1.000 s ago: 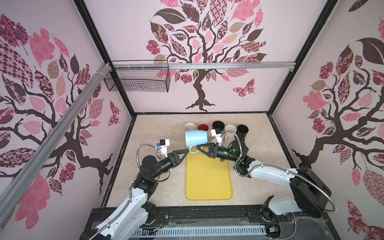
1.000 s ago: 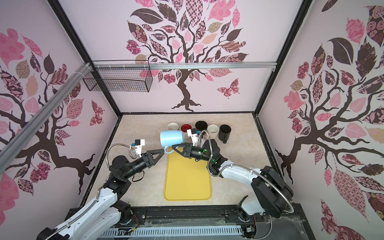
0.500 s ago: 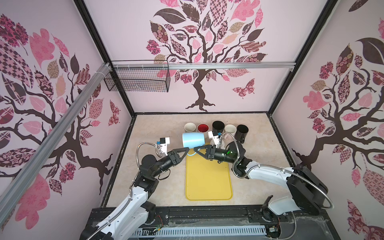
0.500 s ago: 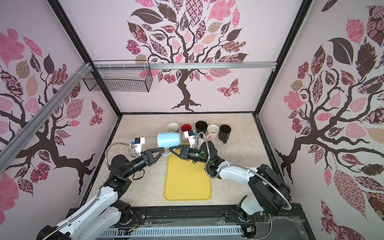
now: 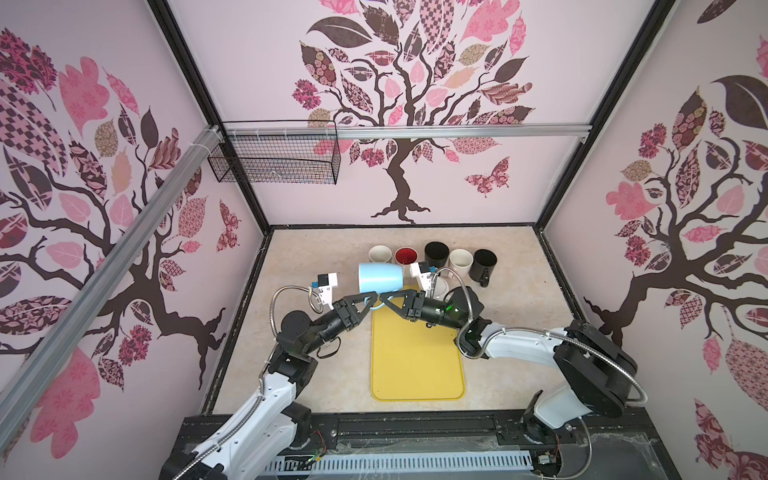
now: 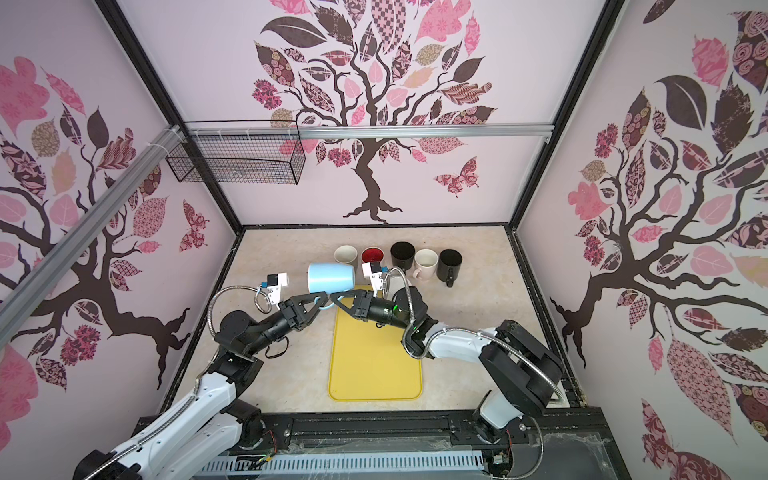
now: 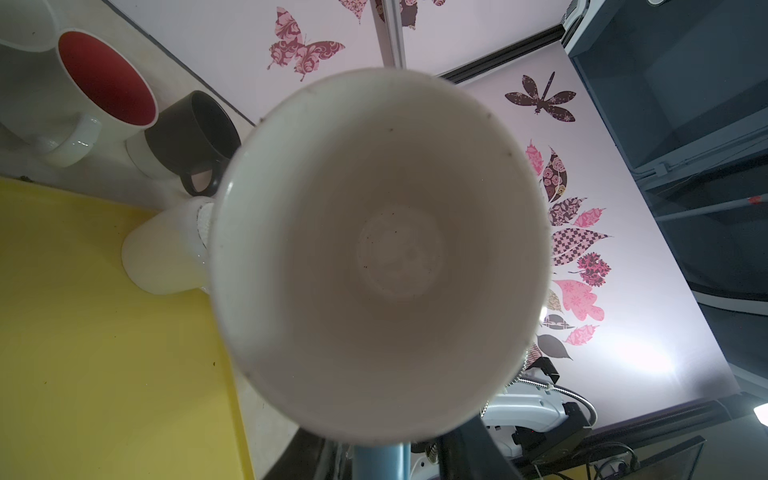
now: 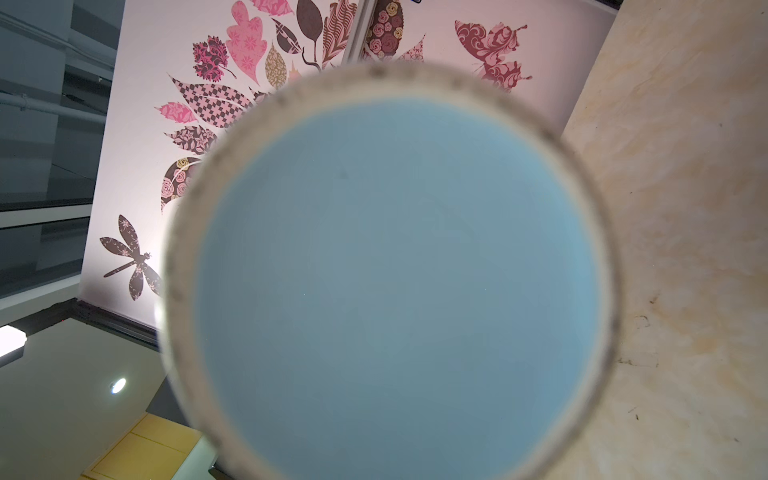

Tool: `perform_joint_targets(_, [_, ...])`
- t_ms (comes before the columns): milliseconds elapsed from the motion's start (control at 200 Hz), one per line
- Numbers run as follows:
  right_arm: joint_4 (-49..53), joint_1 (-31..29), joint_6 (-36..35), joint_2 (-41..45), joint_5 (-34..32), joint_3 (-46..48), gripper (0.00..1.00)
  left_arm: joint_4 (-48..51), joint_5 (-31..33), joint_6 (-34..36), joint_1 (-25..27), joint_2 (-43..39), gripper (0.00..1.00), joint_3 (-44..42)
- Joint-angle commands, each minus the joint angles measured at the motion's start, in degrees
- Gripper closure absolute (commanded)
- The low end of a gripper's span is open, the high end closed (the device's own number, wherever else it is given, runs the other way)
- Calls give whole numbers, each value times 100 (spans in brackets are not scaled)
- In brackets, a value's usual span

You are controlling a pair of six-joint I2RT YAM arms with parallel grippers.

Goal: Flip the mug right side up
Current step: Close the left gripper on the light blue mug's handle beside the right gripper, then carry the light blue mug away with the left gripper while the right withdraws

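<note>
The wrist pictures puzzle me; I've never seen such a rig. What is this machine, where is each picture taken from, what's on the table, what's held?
Two robot arms, each ending in a two-finger gripper. Both top views look down on the whole scene from overhead. Each wrist view comes from a camera on one arm: the left looks inside the blue mug, white within; the right sees its blue bottom. On the beige table lie a yellow mat and a row of five upright mugs. The right gripper, shut on the mug's handle, holds it sideways in the air. The left gripper reaches the handle too; whether it grips is unclear.
</note>
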State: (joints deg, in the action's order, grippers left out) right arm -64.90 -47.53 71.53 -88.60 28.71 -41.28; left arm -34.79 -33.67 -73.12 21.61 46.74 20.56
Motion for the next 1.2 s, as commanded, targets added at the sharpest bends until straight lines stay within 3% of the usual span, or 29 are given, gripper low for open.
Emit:
perform_joint_targets(0, [-611, -152, 27, 8, 293, -363, 100, -421, 336, -38, -25, -69, 68, 176])
perform_joint_targets(300, [-238, -205, -219, 42, 293, -381, 100, -365, 320, 34, -25, 36, 87, 234])
perform_joint_targets(405, [116, -237, -436, 129, 294, -425, 100, -63, 330, 258, -25, 17, 100, 322])
perform_joint_targets(510, [410, -231, -614, 207, 256, -429, 100, 516, 444, 589, -25, -79, 100, 472])
perform_joint_targets(750, [764, -234, -813, 329, 242, -339, 58, 1831, 909, 1345, -25, -585, 100, 871])
perform_joint_targets(980, [1030, -231, -959, 436, 247, -159, 50, 2413, 1078, 1820, -34, -667, 100, 1296])
perform_joint_targets(1040, [1148, -232, -1058, 523, 275, -78, 49, 2942, 1259, 2094, -36, -696, 100, 1491])
perform_joint_targets(1195, [2298, -105, -1790, 828, 309, -27, 49, 4058, 1731, 2910, -37, -739, 100, 2047])
